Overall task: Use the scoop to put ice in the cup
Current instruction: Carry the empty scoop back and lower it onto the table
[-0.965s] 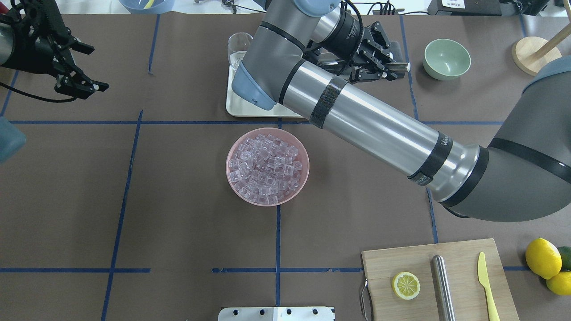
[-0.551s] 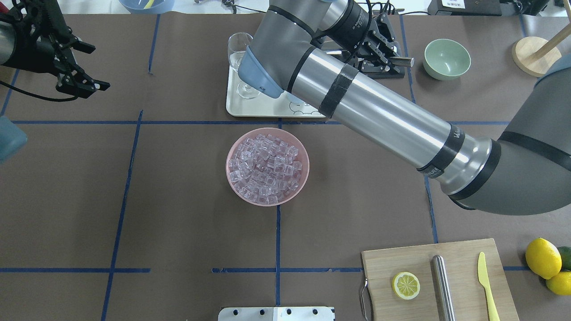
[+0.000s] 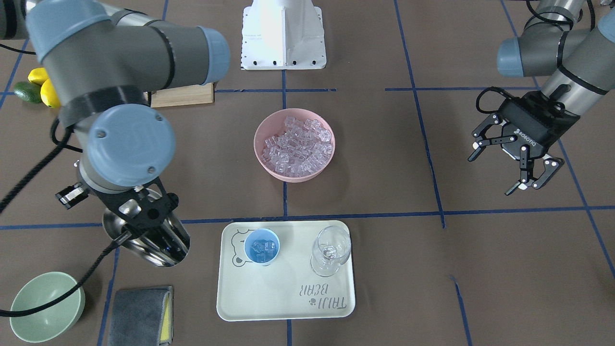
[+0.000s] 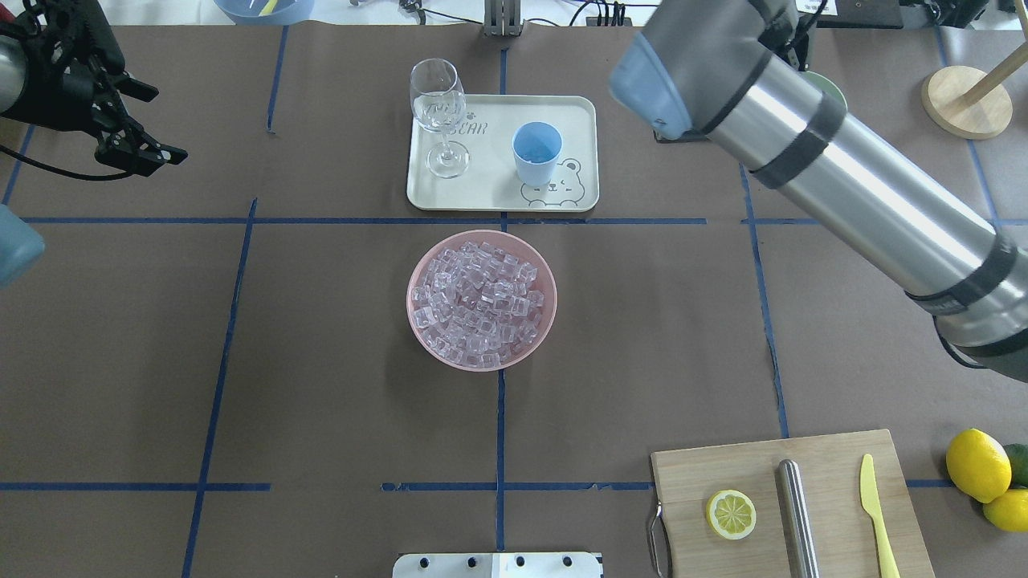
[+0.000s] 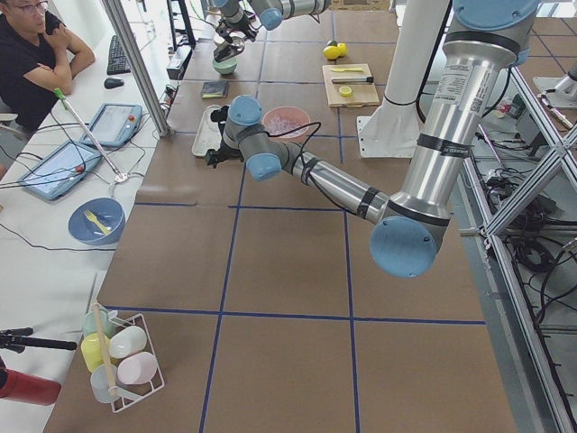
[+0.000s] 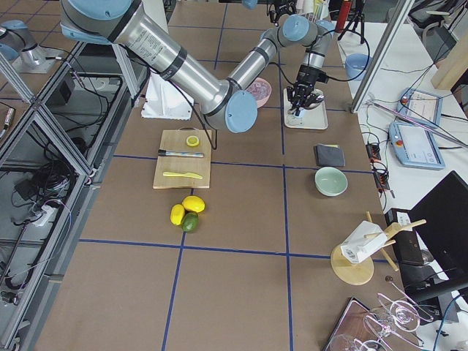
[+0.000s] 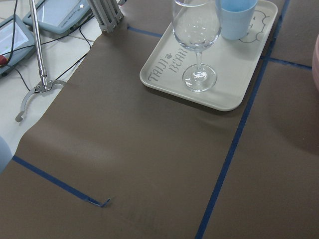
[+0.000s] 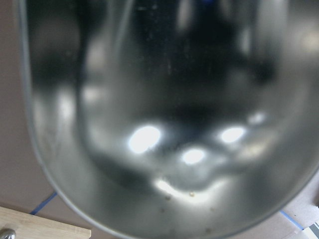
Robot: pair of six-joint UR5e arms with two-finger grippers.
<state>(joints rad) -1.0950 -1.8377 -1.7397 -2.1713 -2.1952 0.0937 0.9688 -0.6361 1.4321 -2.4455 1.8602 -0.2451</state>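
- A table (image 4: 321, 361) in brown covering is being crossed by blue tape lines, and everything else is being carried on it.
- The right arm (image 4: 843, 168) is being stretched over the table's far right part, near the tray's right end.
- A pale tray (image 3: 288, 298) is being seen at the far side of the table, beyond the pink bowl (image 3: 293, 176).
- The pink bowl is being filled to near its rim by a heap of ice (image 3: 298, 144), at the table's middle.
- The scoop (image 3: 114, 229) is being held just beside the tray, between it and a green bowl (image 3: 45, 307); its shiny trough is being shown blurred in the right wrist view.
- The right gripper (image 3: 161, 238) is being seen clamped on the scoop, with its body over the trough.
- The left gripper (image 3: 502, 168) is being held with its fingers spread apart, gripping nothing, well away from the tray.
- A wine glass (image 3: 330, 250) is being carried upright on the tray, near the cup.
- The cup (image 4: 536, 168) is being carried upright on the tray by the bear drawing, with a few ice cubes (image 3: 263, 250) lying inside it.
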